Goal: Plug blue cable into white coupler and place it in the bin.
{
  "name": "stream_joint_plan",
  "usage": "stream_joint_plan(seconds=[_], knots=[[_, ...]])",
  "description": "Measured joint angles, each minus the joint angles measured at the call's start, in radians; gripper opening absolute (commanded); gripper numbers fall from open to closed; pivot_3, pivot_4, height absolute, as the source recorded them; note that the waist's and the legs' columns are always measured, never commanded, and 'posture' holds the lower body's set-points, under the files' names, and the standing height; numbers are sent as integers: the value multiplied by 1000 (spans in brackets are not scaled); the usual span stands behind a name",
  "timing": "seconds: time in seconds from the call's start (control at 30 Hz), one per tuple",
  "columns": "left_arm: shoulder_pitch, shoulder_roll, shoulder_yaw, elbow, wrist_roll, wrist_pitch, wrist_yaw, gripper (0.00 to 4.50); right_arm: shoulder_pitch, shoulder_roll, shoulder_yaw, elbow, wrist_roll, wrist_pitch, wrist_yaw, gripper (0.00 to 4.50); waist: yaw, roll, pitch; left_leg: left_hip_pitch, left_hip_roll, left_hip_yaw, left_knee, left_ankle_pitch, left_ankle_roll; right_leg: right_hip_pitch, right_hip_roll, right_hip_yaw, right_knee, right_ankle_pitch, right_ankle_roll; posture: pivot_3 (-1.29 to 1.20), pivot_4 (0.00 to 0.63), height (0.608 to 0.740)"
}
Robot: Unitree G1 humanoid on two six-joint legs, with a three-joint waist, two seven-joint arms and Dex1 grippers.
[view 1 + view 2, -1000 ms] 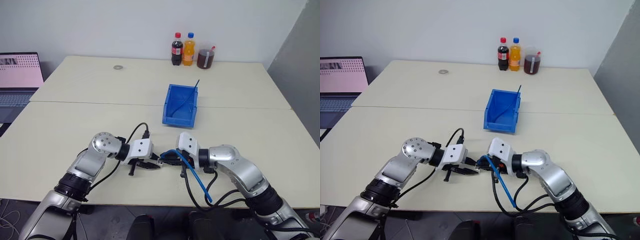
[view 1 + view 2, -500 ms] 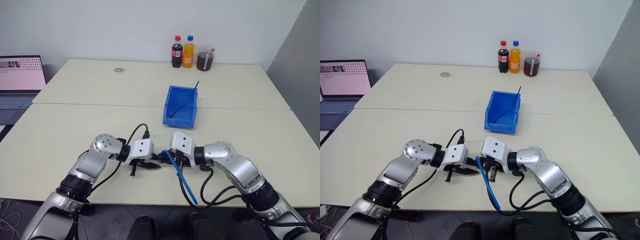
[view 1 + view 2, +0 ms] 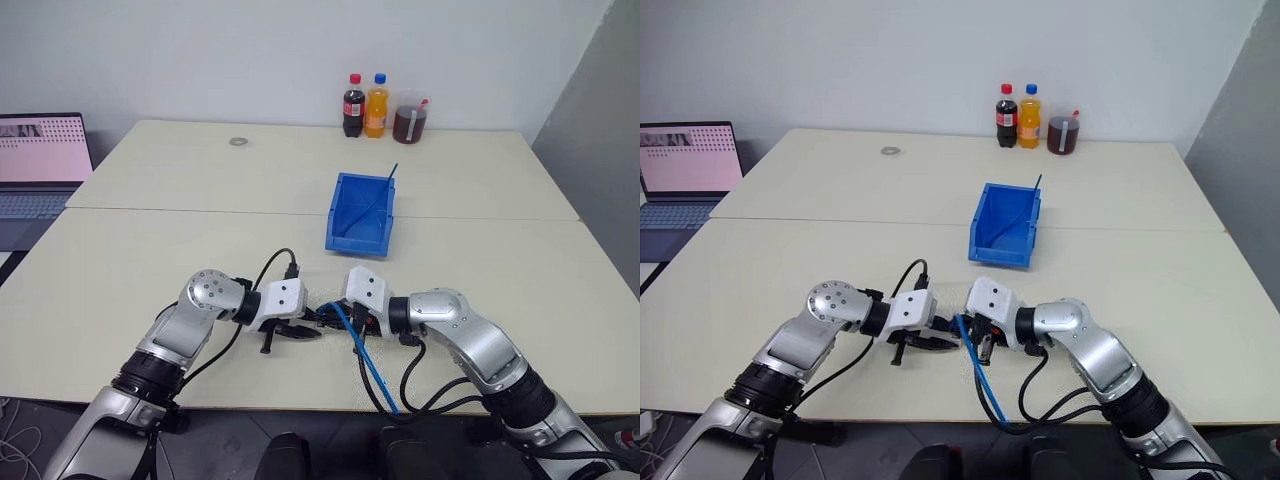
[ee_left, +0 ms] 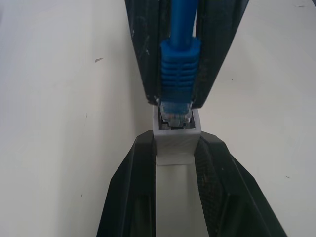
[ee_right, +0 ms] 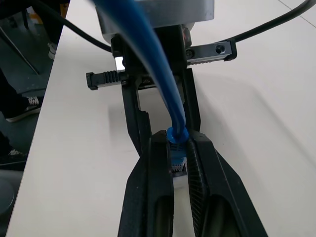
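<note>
My left gripper (image 3: 312,330) is shut on the white coupler (image 4: 176,131), a small boxy block with its dark opening facing the other gripper. My right gripper (image 3: 331,318) meets it tip to tip and is shut on the ribbed boot of the blue cable (image 5: 159,69). The cable's pale plug (image 4: 174,114) sits in the mouth of the coupler. From the right gripper, the blue cable (image 3: 372,372) trails over the table's front edge. The blue bin (image 3: 343,215) stands open-topped beyond both grippers, near the middle of the table.
A thin curved blue cable lies in the bin. Two bottles (image 3: 354,103) and a cup of dark drink (image 3: 408,116) stand at the far edge. A laptop (image 3: 40,160) is at the left. A small ring (image 3: 237,141) lies far left. Black wires loop near both wrists.
The head view has shifted slightly. Both grippers stay tip to tip in the same place. The hanging part of the blue cable has swung a little to the left.
</note>
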Motion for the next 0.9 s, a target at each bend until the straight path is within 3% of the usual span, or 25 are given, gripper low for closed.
stream_joint_plan(seconds=[0.9], knots=[[8,-7,5,-8,0,17,14,775,48,1,-17,-66,-10,74,-79,108,0,0,-1,0,0,-1,0,0,0,0,-1,1,0,-3,-5,0,150,740]])
